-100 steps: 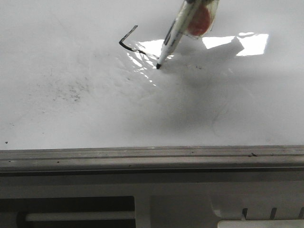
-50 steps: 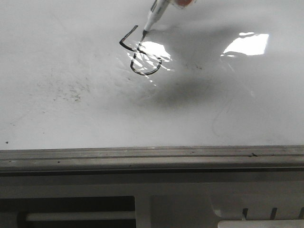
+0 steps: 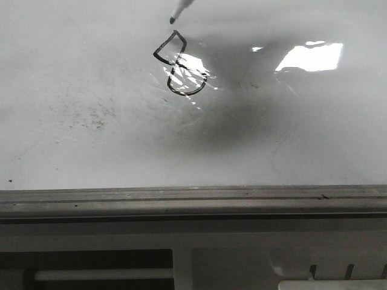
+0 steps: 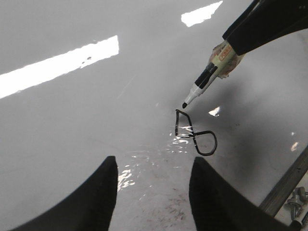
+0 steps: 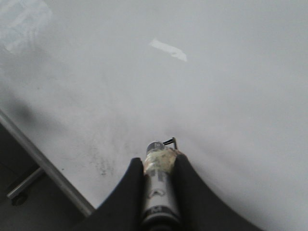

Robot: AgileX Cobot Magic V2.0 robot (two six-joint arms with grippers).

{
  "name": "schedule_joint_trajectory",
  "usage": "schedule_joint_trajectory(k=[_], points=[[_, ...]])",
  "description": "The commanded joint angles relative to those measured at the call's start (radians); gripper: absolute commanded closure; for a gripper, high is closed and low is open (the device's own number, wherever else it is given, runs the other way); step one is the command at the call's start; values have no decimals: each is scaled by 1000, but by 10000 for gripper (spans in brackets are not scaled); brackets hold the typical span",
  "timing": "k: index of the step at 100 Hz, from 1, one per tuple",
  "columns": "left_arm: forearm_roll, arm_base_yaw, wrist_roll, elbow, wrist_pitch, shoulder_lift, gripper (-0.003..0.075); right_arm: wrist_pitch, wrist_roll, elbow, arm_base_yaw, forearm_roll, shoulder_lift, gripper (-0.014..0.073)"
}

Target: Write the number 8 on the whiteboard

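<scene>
The number 8 (image 3: pixel 177 64) sits on the whiteboard (image 3: pixel 91 133), glare crossing its lower loop. Just beyond it the marker pen (image 4: pixel 199 86), clamped in the right gripper (image 5: pixel 158 166), hangs tip lifted, mostly cropped in front view. The left gripper (image 4: pixel 151 192) is spread, empty.

Bright window reflections (image 3: pixel 309 57) gleam on the glossy surface, a dark patch of shadow (image 3: pixel 211 130) lies nearer the front, and a white rod (image 3: pixel 103 275) sits below the edge.
</scene>
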Motion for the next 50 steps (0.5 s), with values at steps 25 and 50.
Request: schedule_joint_trajectory(k=[25,50], points=[[33,-105,-9,-30,-354,347,395,115,-11,-11,103,7,33,657],[5,-139,-9,-30,-517,525,395,112,-9,-7,168,47,72,657]])
